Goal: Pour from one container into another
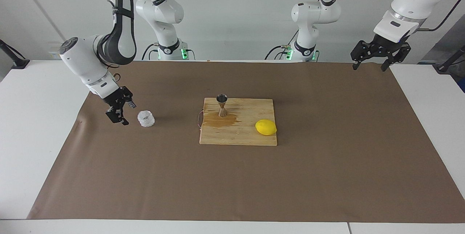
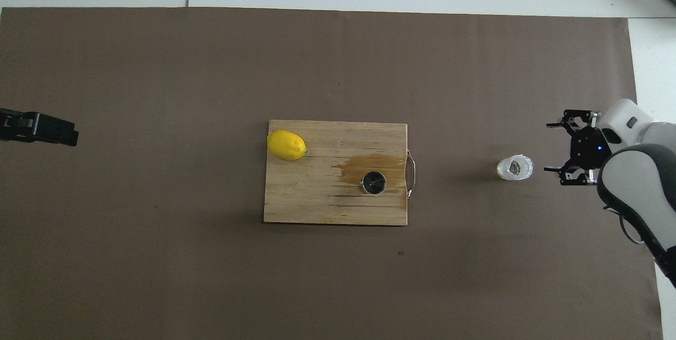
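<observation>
A brown paper sheet [image 1: 327, 176] covers most of the white table [image 1: 32, 139]. At the centre of the sheet lies a rectangular wooden cutting board [image 1: 247, 137] with a thin metal handle [image 2: 412, 173] on the edge toward the right arm's end of the table. A wet brown stain [image 1: 221, 120] spreads over the board around the base of the steel jigger [image 1: 222, 105].

The jigger stands upright on the board, in the part nearer the robots and toward the right arm's end; in the overhead view its open upper cone [image 2: 373, 182] faces up. A yellow lemon [image 1: 266, 127] lies on the board's corner toward the left arm's end, farther from the robots than the jigger.

The faceted clear glass cup [image 1: 146, 118] stands upright on the paper, well apart from the board, toward the right arm's end of the table. Nothing holds it.

The right gripper [image 1: 122, 112] is well above the paper beside the cup, toward the right arm's end of the table. Its fingers [image 2: 552, 124] are spread wide and empty, with a visible gap between them and the cup.

The left arm waits. The left gripper [image 1: 369, 68] hangs over the middle of the paper's edge on the left arm's side, fingers spread apart and holding nothing.
</observation>
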Action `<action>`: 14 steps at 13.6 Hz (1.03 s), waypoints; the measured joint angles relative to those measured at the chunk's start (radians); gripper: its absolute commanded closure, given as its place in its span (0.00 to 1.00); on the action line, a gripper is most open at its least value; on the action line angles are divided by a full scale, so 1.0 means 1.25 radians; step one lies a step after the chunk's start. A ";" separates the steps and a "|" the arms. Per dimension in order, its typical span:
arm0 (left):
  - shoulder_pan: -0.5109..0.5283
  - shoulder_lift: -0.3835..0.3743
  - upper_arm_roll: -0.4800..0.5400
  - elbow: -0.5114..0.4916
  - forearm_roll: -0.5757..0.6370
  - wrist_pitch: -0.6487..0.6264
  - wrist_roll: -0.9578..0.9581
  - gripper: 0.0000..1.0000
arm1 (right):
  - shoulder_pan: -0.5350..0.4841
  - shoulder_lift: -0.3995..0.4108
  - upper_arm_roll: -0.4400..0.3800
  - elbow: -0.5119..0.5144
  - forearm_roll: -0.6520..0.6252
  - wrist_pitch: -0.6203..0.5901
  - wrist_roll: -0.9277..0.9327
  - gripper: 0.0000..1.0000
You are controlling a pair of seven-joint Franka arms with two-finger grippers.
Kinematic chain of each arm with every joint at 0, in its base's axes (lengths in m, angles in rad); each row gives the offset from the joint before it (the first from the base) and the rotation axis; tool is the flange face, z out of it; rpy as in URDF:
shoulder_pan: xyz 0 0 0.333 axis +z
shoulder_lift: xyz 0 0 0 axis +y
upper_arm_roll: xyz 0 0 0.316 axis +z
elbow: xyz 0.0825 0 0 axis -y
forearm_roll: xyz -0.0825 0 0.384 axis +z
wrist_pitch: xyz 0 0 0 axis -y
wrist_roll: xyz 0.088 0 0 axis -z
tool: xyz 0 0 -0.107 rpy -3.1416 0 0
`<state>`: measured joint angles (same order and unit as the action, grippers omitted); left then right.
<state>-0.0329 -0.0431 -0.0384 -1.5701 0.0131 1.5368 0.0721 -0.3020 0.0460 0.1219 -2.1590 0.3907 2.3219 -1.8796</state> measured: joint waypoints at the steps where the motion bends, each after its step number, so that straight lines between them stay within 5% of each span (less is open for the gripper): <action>1: 0.000 0.000 0.000 0.000 0.000 0.000 0.000 0.00 | 0.006 -0.001 0.001 0.018 -0.001 -0.001 0.065 0.00; 8: 0.000 0.000 0.000 0.000 0.000 0.000 0.000 0.00 | 0.157 -0.047 0.009 0.134 -0.214 -0.107 0.757 0.00; 14: 0.000 0.000 0.000 0.000 0.000 0.000 0.000 0.00 | 0.180 -0.054 0.010 0.263 -0.277 -0.269 1.306 0.00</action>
<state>-0.0329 -0.0431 -0.0384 -1.5702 0.0131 1.5368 0.0721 -0.0770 -0.0216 0.1340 -1.8305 0.0450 1.9861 -0.2476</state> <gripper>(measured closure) 0.000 0.000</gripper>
